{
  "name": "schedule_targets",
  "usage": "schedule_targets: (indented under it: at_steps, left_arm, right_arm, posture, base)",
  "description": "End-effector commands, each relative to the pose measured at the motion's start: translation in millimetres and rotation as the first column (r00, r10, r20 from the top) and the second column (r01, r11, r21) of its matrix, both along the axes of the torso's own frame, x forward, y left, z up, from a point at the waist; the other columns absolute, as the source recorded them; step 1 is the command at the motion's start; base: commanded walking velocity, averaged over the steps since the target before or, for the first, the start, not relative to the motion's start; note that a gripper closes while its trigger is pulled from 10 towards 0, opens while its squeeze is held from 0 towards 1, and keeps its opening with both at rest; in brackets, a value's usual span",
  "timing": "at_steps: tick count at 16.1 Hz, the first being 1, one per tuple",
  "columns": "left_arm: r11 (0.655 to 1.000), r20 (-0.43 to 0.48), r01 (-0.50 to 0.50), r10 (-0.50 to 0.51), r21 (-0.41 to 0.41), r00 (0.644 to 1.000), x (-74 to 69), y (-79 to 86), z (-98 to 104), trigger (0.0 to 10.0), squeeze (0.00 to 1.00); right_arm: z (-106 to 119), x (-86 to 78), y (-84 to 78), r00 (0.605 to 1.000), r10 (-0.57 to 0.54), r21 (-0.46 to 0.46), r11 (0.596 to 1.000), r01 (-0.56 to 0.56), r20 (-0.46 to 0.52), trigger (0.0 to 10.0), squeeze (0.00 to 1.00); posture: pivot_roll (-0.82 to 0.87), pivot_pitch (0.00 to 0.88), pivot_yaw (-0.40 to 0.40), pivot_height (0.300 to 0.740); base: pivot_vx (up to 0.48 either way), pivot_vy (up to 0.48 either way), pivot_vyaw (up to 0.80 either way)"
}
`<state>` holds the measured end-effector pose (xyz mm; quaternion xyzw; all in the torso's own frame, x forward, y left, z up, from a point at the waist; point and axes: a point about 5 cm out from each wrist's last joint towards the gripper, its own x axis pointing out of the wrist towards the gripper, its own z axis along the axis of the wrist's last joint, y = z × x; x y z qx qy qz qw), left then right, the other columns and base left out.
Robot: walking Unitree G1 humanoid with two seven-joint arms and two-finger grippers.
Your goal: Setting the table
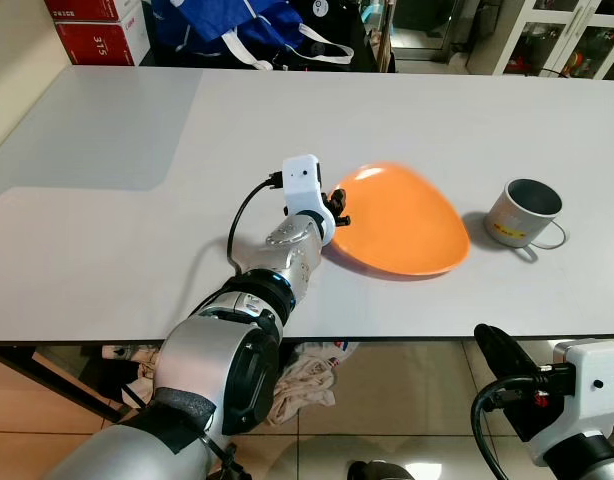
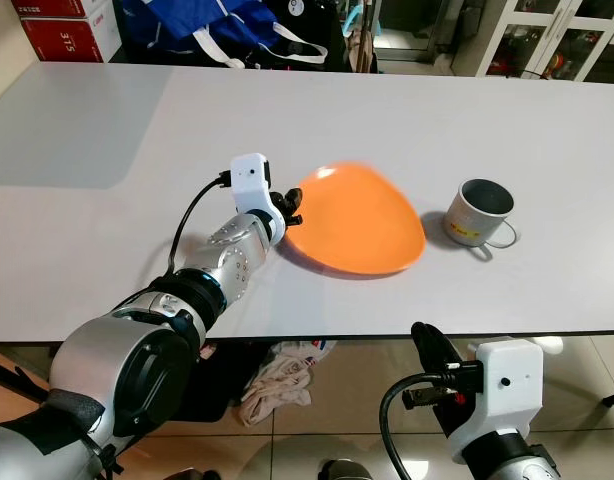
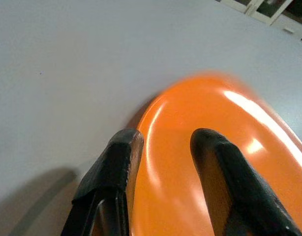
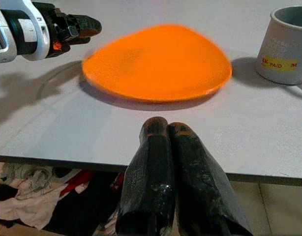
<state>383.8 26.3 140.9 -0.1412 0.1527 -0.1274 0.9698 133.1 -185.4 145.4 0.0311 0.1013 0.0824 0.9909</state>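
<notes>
A wide pale grey table (image 1: 137, 130) carries two pieces of tableware. The larger is an orange plate (image 1: 402, 222), a shallow rounded dish with a glossy surface that catches bright highlights; nothing lies on it. It sits toward the near edge of the table, slightly right of the middle, and its far rim looks blurred and seems raised a little off the tabletop on the left arm's side. To the plate's right, near but not touching, stands a grey mug (image 1: 522, 212) with a dark inside, a thin wire-like handle and a yellow label on its wall; whether anything is in it cannot be told. The left gripper (image 3: 163, 142) reaches over the table to the plate's left rim, its two black fingers set a narrow way apart with the rim between them, one finger over the orange surface and the other at the outer edge, not gripping the plate. The right gripper (image 4: 168, 129) hangs off the table's near edge, about level with the tabletop, its two fingers pressed together with nothing between them. Beneath the table lies crumpled cloth (image 1: 307, 380) on a tiled floor (image 1: 407, 400).
</notes>
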Motion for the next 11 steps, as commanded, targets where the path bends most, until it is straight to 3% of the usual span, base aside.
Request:
schedule_targets:
  at_steps: [1,4,7,11]
  left_arm:
    - [0.995,-0.031,0.102,-0.102,0.000,0.994,-19.5,-43.3,-8.1,10.0,1.00]
    - [0.991,-0.005,0.113,-0.113,0.071,0.994,-19.0,-45.4,-4.9,10.0,1.00]
    - [0.990,0.006,0.111,-0.112,0.084,0.994,-17.8,-44.4,-2.9,10.0,1.00]
    - [0.983,0.085,0.133,-0.144,0.127,0.986,-13.1,-45.1,10.4,10.0,1.00]
  right_arm:
    - [-0.9,0.8,-0.7,1.000,-0.005,-0.005,1.000,0.005,-0.009,10.0,0.00]
    - [-1.8,1.7,-0.4,1.000,-0.003,-0.003,1.000,0.003,-0.012,10.0,0.00]
    - [-2.7,4.4,-0.2,1.000,0.001,-0.001,1.000,-0.001,-0.009,10.0,0.00]
    - [-4.5,8.1,0.0,1.000,0.001,0.003,1.000,-0.001,-0.004,10.0,0.00]
  posture:
    - [-0.35,0.053,-0.018,0.740]
    - [-0.35,0.053,-0.021,0.740]
    - [-0.34,0.051,-0.021,0.740]
    - [-0.32,0.045,-0.023,0.740]
  base:
    - [0.000,0.000,0.00]
    - [0.000,0.000,0.00]
    - [0.000,0.000,0.00]
    - [0.000,0.000,0.00]
